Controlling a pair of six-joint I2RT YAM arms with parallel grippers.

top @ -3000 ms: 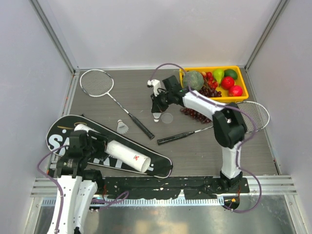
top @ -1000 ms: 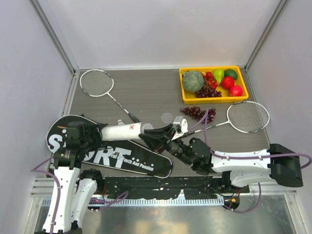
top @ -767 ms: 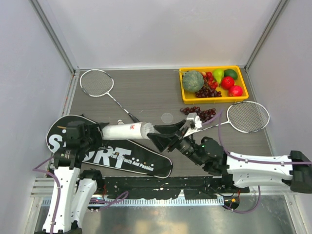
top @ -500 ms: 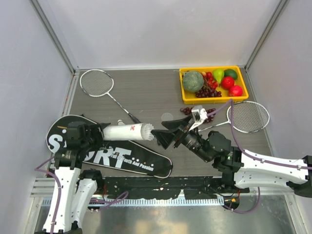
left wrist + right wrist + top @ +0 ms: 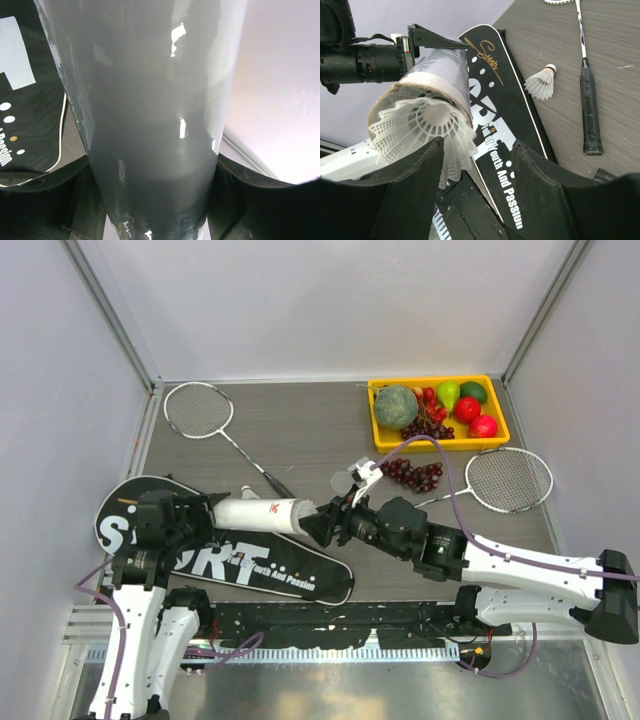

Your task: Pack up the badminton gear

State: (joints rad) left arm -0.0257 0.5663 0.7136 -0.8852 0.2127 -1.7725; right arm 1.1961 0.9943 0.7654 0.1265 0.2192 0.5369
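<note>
The right fingers [image 5: 410, 190], back at the tube [image 5: 262, 512] mouth, stand apart around a light, crushable shuttlecock [image 5: 427, 125], probably best nudged by its rim; left fingers [image 5: 240, 200] clamp the tube.

White links [image 5: 525, 562], black joints [image 5: 398, 524], purple cables [image 5: 415, 441], black right tool [image 5: 320, 525]

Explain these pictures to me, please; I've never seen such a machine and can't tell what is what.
These are two robot arms bolted to a table. One picture looks down from above; the other two come from a camera on each wrist. The left gripper is shut on a white tube, held in the air near the black bag. The right gripper, open, is at the tube's mouth, where one shuttlecock sits. A second shuttlecock lies on the table, along with the left racket, the right racket, loose grapes and a yellow fruit tray.
</note>
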